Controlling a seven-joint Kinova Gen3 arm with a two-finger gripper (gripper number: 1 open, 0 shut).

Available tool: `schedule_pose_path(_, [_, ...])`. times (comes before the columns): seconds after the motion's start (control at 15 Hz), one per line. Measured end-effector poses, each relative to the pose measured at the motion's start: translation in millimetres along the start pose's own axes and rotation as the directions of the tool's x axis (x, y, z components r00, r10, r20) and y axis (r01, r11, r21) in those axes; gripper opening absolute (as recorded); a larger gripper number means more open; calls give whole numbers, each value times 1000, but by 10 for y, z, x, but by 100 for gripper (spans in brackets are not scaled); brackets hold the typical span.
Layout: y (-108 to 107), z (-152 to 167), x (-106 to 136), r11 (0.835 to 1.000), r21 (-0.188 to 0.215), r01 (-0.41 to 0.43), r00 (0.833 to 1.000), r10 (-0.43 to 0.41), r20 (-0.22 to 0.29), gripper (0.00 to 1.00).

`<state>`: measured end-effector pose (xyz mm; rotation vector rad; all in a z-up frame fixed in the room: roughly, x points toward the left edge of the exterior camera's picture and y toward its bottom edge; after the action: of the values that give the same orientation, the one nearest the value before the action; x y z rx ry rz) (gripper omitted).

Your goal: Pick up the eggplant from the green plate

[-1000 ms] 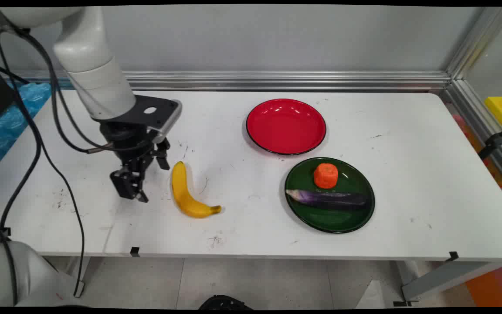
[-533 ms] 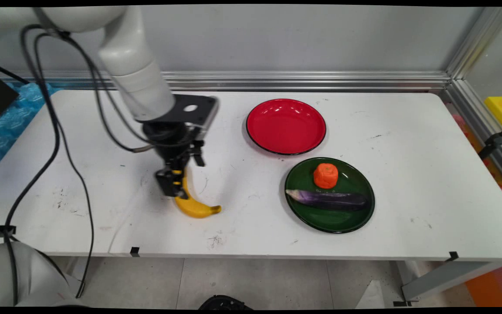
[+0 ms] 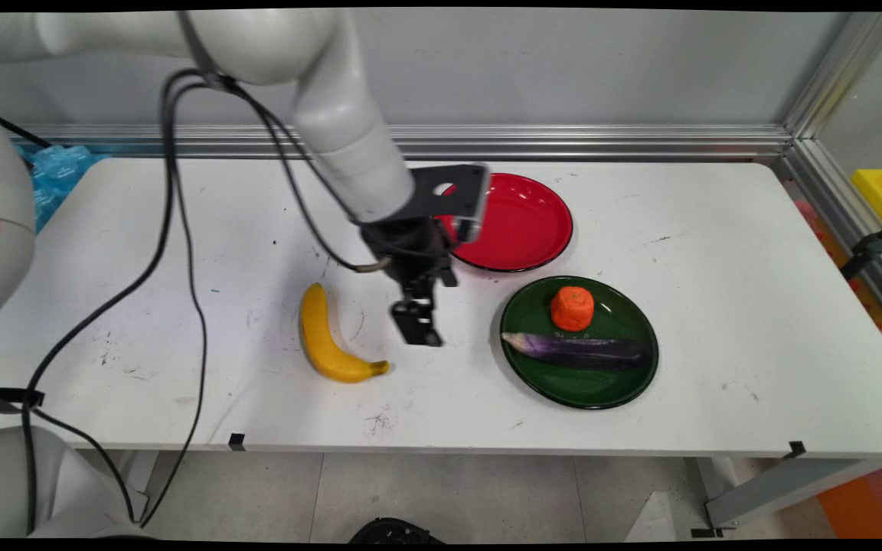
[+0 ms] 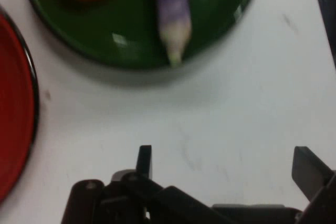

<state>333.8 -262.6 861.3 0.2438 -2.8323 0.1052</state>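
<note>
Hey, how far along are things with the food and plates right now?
On the green plate: the eggplant and an orange piece. In hand: nothing; the gripper hovers, jaws open, between banana and green plate. The banana lies on the table, on neither plate.

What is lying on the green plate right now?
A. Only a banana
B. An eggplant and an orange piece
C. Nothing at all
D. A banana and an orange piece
B: the green plate holds a purple eggplant and an orange piece, while the banana lies on the table to its left.
</note>
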Motion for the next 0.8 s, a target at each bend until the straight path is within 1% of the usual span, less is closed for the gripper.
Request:
schedule_pose_path(0.2, [-40, 203, 261, 1000, 22, 17, 999, -15, -52, 100])
schedule_pose_path(0.47, [-61, 472, 493, 999, 35, 31, 994, -27, -104, 100])
schedule_pose_path(0.8, [-85, 839, 682, 997, 38, 61, 988, -55, -143, 100])
